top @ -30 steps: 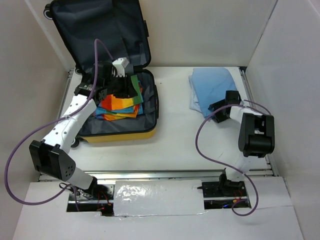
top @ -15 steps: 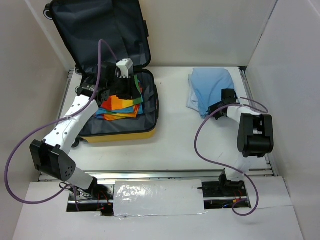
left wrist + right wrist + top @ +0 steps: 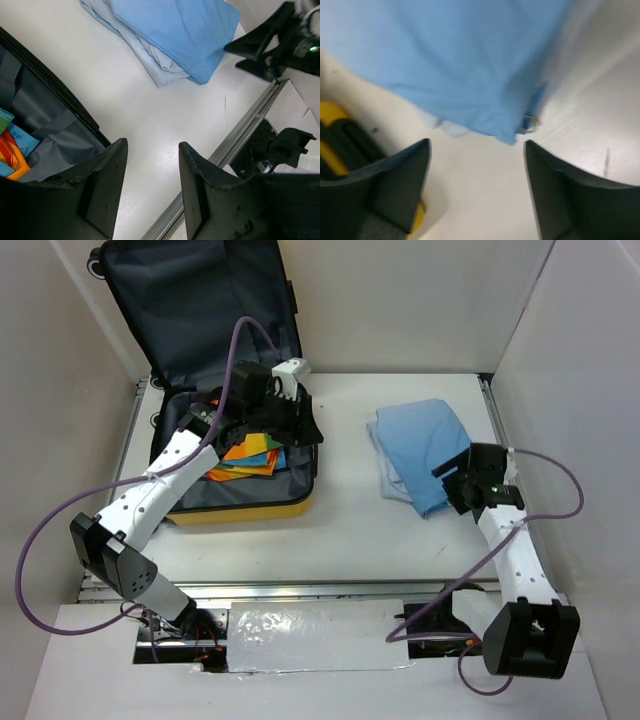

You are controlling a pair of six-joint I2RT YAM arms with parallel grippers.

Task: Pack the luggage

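The yellow luggage (image 3: 240, 510) lies open at the left, its dark lid leaning on the back wall. Folded colourful cloths (image 3: 246, 453) lie in its grey lining (image 3: 50, 135). A folded light-blue cloth (image 3: 420, 440) lies on the table to the right and shows in the left wrist view (image 3: 170, 35) and the right wrist view (image 3: 470, 60). My left gripper (image 3: 308, 428) (image 3: 152, 165) is open and empty above the luggage's right edge. My right gripper (image 3: 452, 480) (image 3: 477, 150) is open and empty just off the blue cloth's near right corner.
White walls close in the table at the back and both sides. A metal rail (image 3: 240, 135) runs along the table's near edge. The right arm's gripper shows in the left wrist view (image 3: 280, 35). The luggage's yellow shell (image 3: 330, 115) shows at the left of the right wrist view.
My left gripper has moved right, from over the cloths in the luggage to its right edge. My right arm has drawn back towards the near side; the blue cloth has shifted slightly nearer.
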